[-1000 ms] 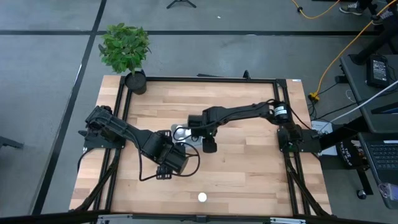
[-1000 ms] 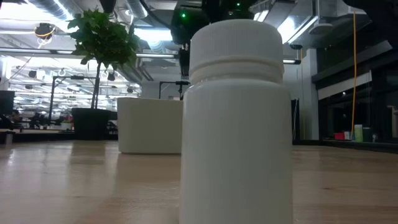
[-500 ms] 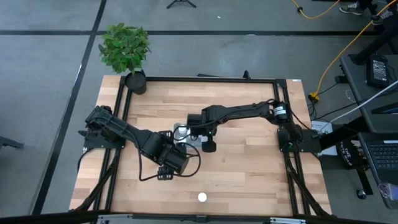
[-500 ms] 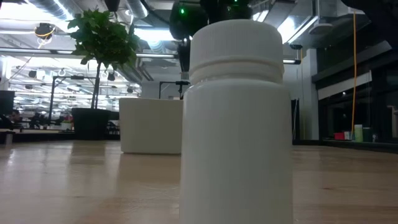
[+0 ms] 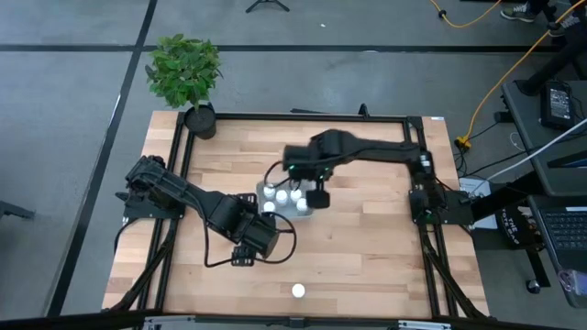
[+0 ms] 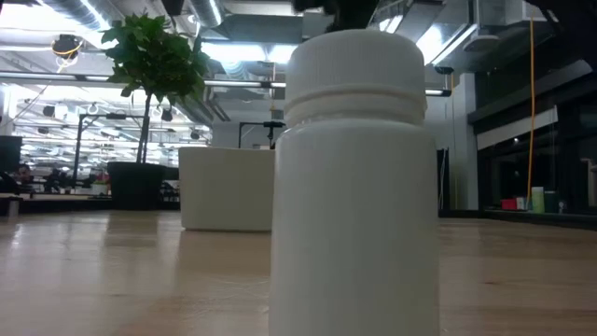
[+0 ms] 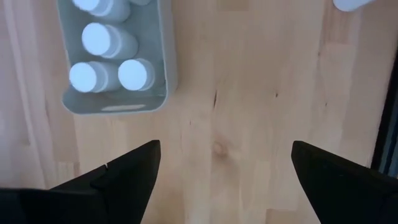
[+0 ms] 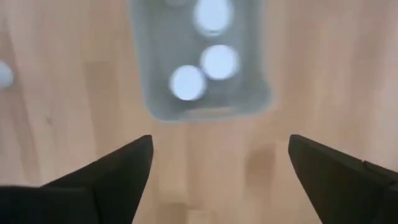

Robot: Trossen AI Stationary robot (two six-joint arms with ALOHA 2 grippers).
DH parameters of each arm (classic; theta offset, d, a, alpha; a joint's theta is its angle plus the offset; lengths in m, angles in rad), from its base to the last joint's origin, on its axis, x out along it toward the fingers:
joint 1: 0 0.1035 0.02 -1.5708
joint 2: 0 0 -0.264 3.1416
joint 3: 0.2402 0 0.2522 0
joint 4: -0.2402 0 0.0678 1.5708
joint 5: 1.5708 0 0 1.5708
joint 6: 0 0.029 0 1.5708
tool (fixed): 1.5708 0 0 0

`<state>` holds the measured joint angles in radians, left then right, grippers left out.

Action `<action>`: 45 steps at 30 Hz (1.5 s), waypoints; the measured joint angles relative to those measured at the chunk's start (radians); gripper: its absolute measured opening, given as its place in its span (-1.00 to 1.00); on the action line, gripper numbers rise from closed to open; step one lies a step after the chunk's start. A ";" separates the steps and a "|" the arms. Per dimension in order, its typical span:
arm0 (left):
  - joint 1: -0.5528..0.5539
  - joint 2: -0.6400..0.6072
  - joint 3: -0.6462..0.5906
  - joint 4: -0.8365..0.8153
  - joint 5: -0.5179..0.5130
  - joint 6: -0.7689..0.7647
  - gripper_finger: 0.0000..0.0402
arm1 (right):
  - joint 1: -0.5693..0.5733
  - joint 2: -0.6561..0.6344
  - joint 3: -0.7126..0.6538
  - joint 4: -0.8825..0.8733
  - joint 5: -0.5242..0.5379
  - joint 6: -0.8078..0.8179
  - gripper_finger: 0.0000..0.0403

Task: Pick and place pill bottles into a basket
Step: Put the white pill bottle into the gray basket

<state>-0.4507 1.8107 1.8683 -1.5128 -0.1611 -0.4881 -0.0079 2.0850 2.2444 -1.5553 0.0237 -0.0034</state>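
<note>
Setting: robotics lab or test hall in an open-plan industrial office.
Worktop [image 5: 367, 247]: pale wood butcher-block, bounded by a black metal frame [image 5: 293, 117], standing on a grey concrete floor [image 5: 73, 110].
12 o'clock corner, left side: potted plant [image 5: 186, 73].
3 o'clock side: orange cable [image 5: 514, 69], laptop [image 5: 559, 103] and equipment beside the rig.
Background, low view: exposed ceiling ducts [image 6: 224, 14], strip lighting, glazed partitions [image 6: 522, 177].

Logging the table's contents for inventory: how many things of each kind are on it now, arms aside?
basket: 1
pill bottles: 6 (5 in the basket, 1 outside it)
potted plant: 1
Total: 8
</note>
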 joint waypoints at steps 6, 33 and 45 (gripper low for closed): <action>-0.019 0.000 0.000 0.020 0.037 0.068 0.76 | -0.010 -0.236 -0.064 -0.017 0.115 0.129 0.80; 0.045 0.000 0.000 0.308 -0.202 0.326 0.76 | 0.356 -1.251 -0.758 0.414 0.348 0.507 0.78; 0.055 0.010 0.000 0.729 -0.066 0.508 0.76 | 0.356 -1.263 -0.759 0.417 0.289 0.346 0.78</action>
<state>-0.3954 1.8209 1.8683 -0.7836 -0.2274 0.0200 0.3485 0.8219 1.4853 -1.1378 0.3126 0.3429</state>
